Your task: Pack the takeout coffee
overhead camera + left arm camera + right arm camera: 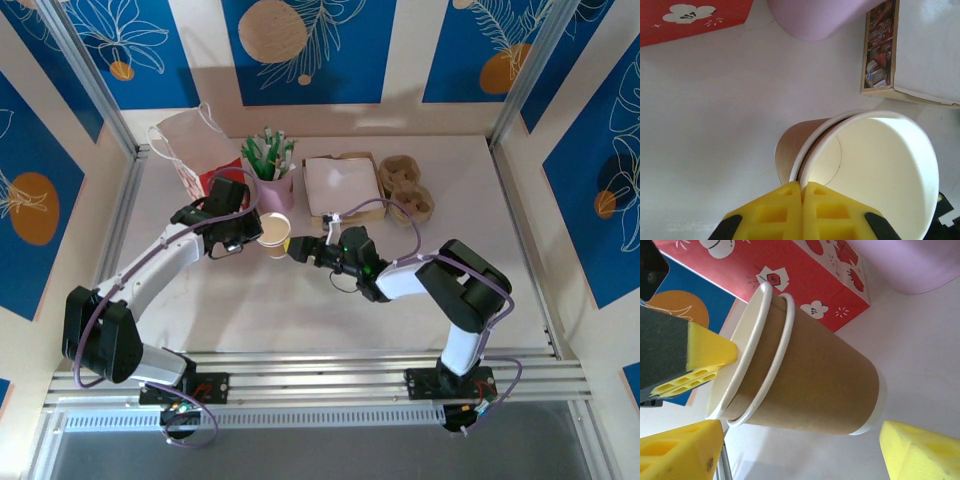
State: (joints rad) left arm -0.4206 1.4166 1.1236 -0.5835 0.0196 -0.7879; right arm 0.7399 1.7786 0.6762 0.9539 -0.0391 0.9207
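The takeout coffee (273, 236) is a kraft-brown paper cup with a white rolled rim, nested in a second cup of the same kind, between the two arms at mid-table. My left gripper (247, 236) is shut on the inner cup's rim. In the left wrist view its yellow fingertips (790, 200) pinch that rim, with the pale inside (875, 170) to the right. The inner cup sits a little proud of the outer cup (825, 385). My right gripper (800, 442) is open, with its yellow fingers (680, 452) on either side of the stack and clear of it.
A pink cup of green-and-white sticks (275, 182) stands just behind the cups. A red-and-white paper bag (195, 150) is at the back left. A box of white napkins (342, 186) and a brown pulp cup carrier (408, 188) are at the back right.
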